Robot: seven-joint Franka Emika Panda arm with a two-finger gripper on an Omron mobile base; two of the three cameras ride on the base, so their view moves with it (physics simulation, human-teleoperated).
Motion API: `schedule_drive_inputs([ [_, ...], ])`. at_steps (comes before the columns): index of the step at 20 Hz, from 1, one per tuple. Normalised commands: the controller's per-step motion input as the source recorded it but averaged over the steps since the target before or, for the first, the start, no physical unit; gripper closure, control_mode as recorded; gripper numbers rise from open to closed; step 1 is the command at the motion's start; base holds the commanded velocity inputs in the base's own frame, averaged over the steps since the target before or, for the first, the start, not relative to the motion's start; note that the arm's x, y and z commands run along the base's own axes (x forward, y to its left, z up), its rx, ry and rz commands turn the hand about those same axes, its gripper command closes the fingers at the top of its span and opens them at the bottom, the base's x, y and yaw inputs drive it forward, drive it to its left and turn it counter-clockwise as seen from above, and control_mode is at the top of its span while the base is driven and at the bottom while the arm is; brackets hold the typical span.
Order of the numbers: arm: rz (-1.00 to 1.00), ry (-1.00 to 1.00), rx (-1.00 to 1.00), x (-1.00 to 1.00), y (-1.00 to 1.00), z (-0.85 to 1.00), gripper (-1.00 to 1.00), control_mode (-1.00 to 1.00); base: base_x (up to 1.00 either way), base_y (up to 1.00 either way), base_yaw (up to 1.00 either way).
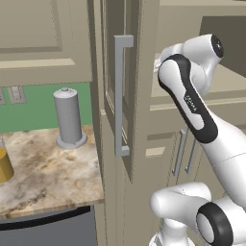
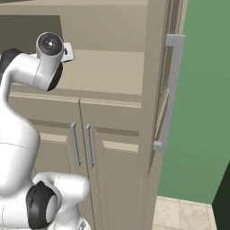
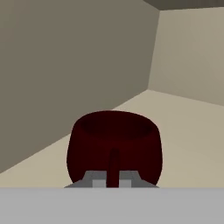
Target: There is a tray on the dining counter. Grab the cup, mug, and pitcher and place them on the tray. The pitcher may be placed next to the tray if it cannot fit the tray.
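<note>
In the hand view the gripper [image 3: 113, 183] sits pressed close around the thin vertical handle of the dark red mug [image 3: 114, 146], its grey fingertips [image 3: 99, 180] flanking that handle with almost no gap, so it appears to be clamped on it, though the contact itself is partly hidden. The mug stands upright directly ahead of the tool on a beige shelf floor [image 3: 183, 127], with plain cabinet walls beyond it. In the left base view the white arm [image 1: 192, 103] reaches into the open cabinet recess [image 1: 226, 53]. Far to the arm's left, a grey canister [image 1: 68, 117] stands on marbled counter [image 1: 48, 168], and the yellow-orange pitcher [image 1: 5, 166] shows at the frame edge.
</note>
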Motion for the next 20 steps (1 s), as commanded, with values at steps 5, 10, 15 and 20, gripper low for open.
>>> schedule_drive_inputs([
  [5, -0.01, -0.02, 0.0, -0.16, -0.09, -0.03, 1.0, -1.0, 0.0, 0.0, 0.0],
  [10, -0.09, -0.08, 0.0, -0.18, -0.01, -0.1, 1.0, -1.0, 0.0, 0.0, 0.0],
  [15, -0.12, -0.08, 0.02, -0.55, -0.34, -0.01, 1.0, -1.0, 0.0, 0.0, 0.0],
  [20, -0.09, 0.0, 0.04, -0.91, -0.67, 0.03, 1.0, -1.0, 0.0, 0.0, 0.0],
])
